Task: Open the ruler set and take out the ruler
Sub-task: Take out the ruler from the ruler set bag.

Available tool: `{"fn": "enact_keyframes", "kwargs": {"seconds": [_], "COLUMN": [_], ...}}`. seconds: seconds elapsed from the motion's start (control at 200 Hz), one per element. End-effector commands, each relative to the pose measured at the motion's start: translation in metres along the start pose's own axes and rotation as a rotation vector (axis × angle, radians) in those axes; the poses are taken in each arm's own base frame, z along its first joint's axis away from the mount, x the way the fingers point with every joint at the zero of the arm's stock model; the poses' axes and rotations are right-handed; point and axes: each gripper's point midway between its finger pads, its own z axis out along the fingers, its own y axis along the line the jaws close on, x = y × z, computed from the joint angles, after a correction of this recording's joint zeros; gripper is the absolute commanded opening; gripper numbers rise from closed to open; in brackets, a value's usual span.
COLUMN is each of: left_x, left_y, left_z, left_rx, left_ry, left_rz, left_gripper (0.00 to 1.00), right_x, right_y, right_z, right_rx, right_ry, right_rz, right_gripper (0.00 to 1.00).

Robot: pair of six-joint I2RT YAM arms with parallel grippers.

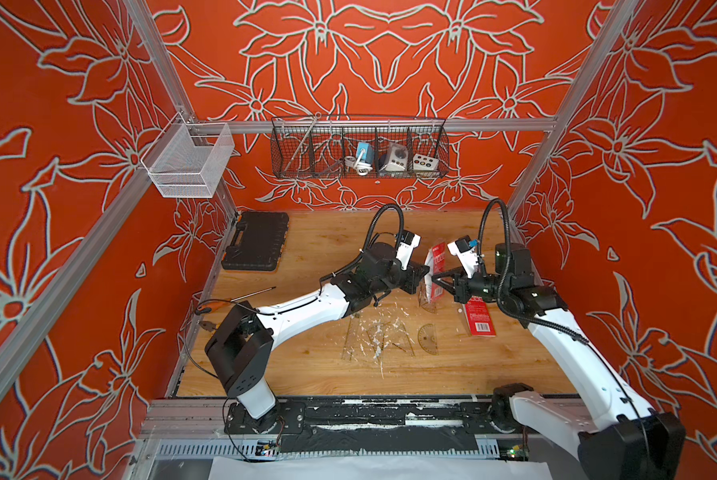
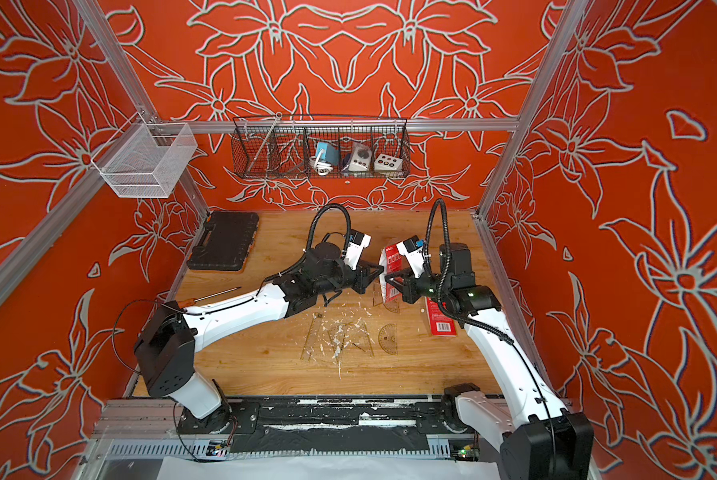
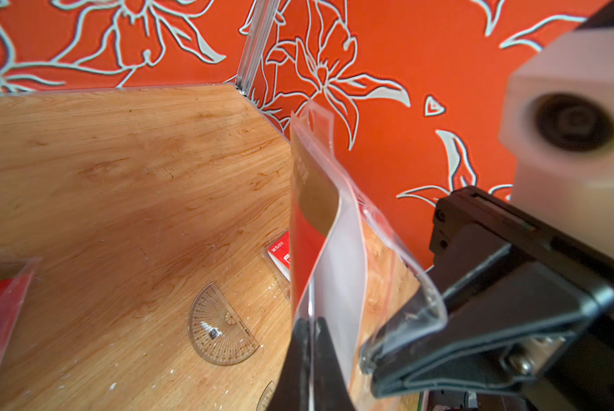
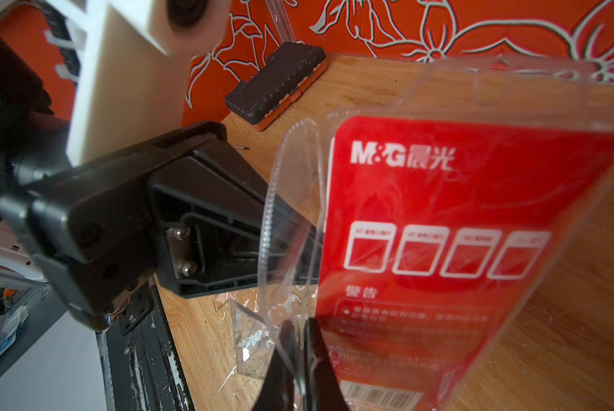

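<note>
The ruler set (image 1: pixel 436 259), a clear plastic pouch with a red card inside, hangs upright above the table's right middle between both arms. My left gripper (image 1: pixel 426 271) is shut on one edge of the pouch (image 3: pixel 319 227); its fingertips (image 3: pixel 298 341) pinch the sheet. My right gripper (image 1: pixel 436 283) is shut on the clear front sheet (image 4: pixel 291 249), which is pulled away from the red card (image 4: pixel 441 213), so the pouch gapes. Clear rulers lie on the table below: set squares (image 1: pixel 375 338) and a protractor (image 1: pixel 428 338). Whether a ruler is inside the pouch cannot be told.
A second red pack (image 1: pixel 479 322) lies on the table under my right arm. A black tool case (image 1: pixel 257 241) sits at the back left, with a screwdriver (image 1: pixel 253 293) in front of it. A dark wire basket (image 1: pixel 359 147) and a white mesh basket (image 1: pixel 188 160) hang on the frame.
</note>
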Motion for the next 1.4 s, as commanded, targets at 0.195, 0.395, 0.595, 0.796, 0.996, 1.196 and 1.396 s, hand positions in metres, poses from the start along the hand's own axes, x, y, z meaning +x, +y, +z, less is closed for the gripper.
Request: {"fn": "enact_keyframes", "kwargs": {"seconds": [0.195,0.395,0.595,0.796,0.996,1.196,1.396], "left_x": [-0.013,-0.014,-0.015,-0.014,-0.018,-0.029,-0.045], "left_y": [-0.002,-0.002,-0.002,0.000,0.001,0.001,0.002], "left_z": [-0.012,-0.017,-0.021,-0.023,-0.030,-0.039,-0.047], "left_rx": [-0.036,-0.038,-0.039,-0.051,-0.062,-0.077,-0.087], "left_ry": [0.002,0.014,0.021,0.022,0.004,-0.043,-0.077], "left_rz": [0.064,0.076,0.084,0.087,0.092,0.093,0.097], "left_gripper": [0.00,0.00,0.00,0.00,0.00,0.00,0.00], "right_x": [-0.006,-0.004,-0.004,-0.001,0.003,0.003,0.004], "right_y": [-0.003,-0.009,-0.018,-0.026,-0.032,-0.034,-0.035], "right_z": [-0.001,-0.001,0.003,0.009,0.011,0.011,0.011], "right_rx": [0.009,0.021,0.024,0.023,0.029,0.030,0.032], "right_ry": [-0.038,-0.038,-0.057,-0.057,-0.057,-0.057,-0.055], "right_rz": [-0.010,0.002,0.023,0.047,0.063,0.066,0.066], "right_gripper": [0.00,0.00,0.00,0.00,0.00,0.00,0.00]}}
